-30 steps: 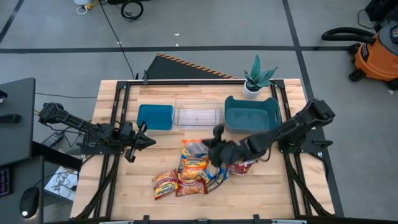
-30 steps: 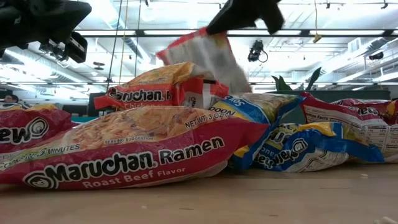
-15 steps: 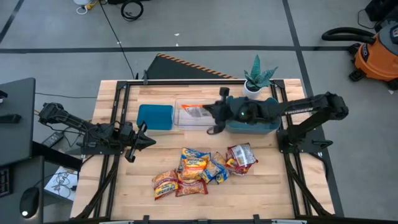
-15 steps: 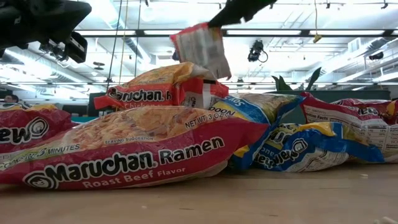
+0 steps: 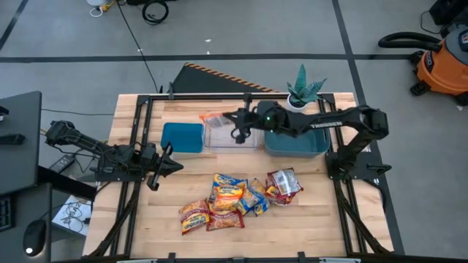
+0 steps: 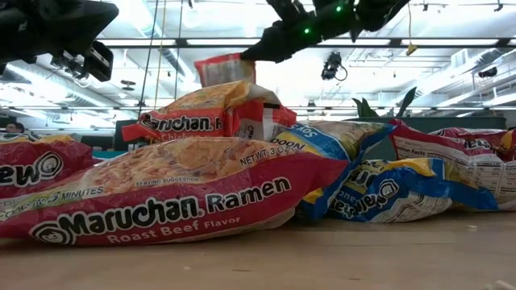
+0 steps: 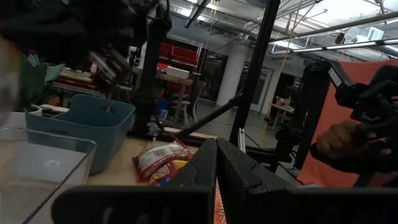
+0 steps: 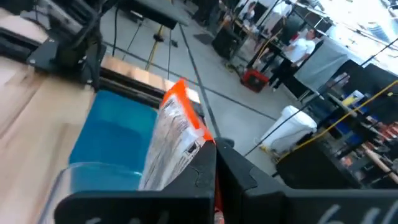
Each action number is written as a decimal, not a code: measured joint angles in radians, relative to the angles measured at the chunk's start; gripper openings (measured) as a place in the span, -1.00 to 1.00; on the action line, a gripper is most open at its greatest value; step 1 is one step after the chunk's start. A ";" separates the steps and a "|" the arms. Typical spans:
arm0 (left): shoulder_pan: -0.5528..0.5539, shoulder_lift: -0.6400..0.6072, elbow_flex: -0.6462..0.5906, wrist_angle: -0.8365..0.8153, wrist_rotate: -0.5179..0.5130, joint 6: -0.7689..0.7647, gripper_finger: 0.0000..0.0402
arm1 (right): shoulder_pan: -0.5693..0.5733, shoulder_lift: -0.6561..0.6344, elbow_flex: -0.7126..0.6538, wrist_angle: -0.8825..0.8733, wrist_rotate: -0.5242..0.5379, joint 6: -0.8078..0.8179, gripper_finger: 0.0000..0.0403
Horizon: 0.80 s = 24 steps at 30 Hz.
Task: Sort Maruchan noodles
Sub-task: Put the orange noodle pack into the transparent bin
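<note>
My right gripper reaches from the table's right and is shut on an orange-and-silver noodle packet, above the far left part of the clear bin. The packet also shows in the low view and the right wrist view. Several more packets lie overlapping in a pile on the near middle of the table, and a red-silver one lies at its right. My left gripper waits shut and empty at the left. My right gripper pinches the packet's right end between its two fingers. The fingers come about level from the table's right. The packet sticks out past the fingertips on edge, orange seam up, lifted clear above the clear bin.
A small teal bin stands left of the clear bin and a larger teal bin right of it, under my right arm. A potted plant stands at the far right. A person's hand shows beyond the table.
My right gripper has carried the orange-and-silver packet up from the pile toward the table's far edge, then toward the left, to above the clear bin. The packet is lifted clear and has swung from hanging slanted to standing on edge. The pile has stayed put.
</note>
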 joint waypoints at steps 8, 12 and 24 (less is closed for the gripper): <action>0.000 0.000 0.000 0.000 0.000 0.000 -0.93 | -0.039 0.111 -0.001 -0.050 -0.087 0.085 -0.96; 0.000 0.000 0.000 0.000 0.000 0.000 -0.93 | -0.027 0.117 0.000 -0.024 -0.084 0.047 -0.96; 0.000 0.000 0.000 0.000 0.000 0.000 -0.93 | -0.064 0.136 0.000 -0.145 -0.156 0.065 -0.96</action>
